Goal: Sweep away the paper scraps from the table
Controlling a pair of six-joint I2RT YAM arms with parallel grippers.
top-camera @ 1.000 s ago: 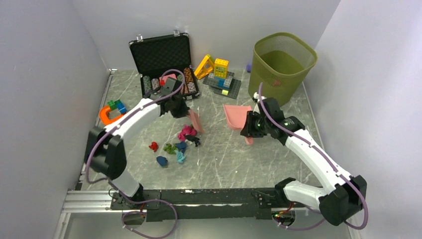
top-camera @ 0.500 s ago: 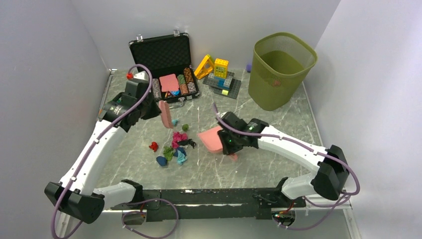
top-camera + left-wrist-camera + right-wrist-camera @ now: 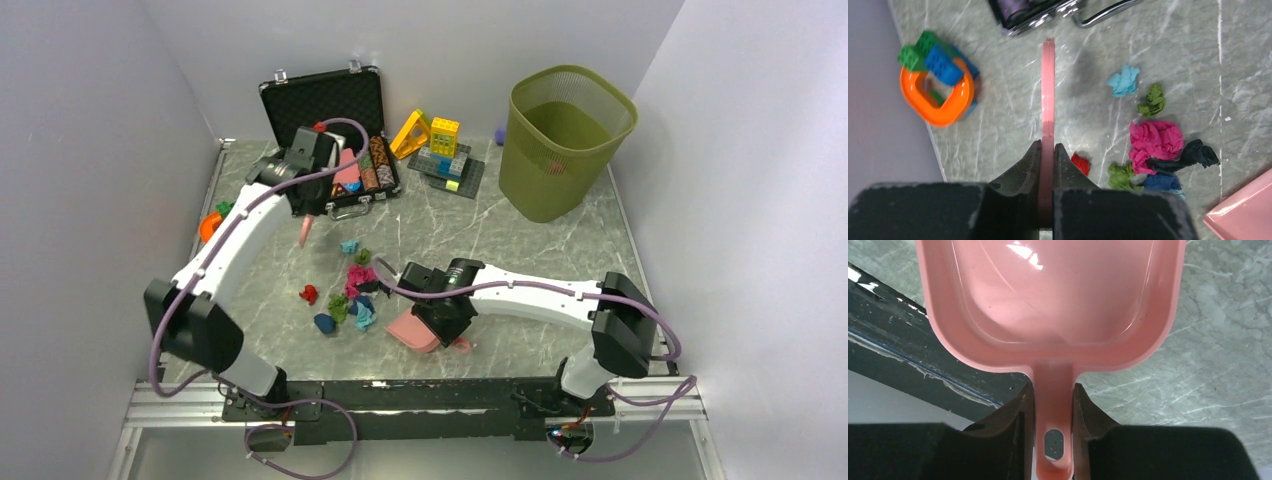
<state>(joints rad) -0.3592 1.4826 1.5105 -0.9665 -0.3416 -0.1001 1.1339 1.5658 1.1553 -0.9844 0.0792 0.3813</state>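
Far-left of the paper scraps (image 3: 355,290), left pincer (image 3: 1047,146) grips the scraper (image 3: 1048,85); near-right, right pincer (image 3: 1053,388) grips the dustpan (image 3: 1048,295).

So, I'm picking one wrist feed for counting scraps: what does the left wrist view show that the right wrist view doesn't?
Only the left wrist view: the small crumpled paper scraps in pink, green, blue, red and black, the orange plastic ring with green and blue blocks, and the thin pink sweeper blade clamped in the left gripper.
Only the right wrist view: the pink plastic dustpan's bare inside, its handle clamped in the right gripper, and the black base rail.
Both: the grey-green marble table and the dustpan, just a corner in the left view.
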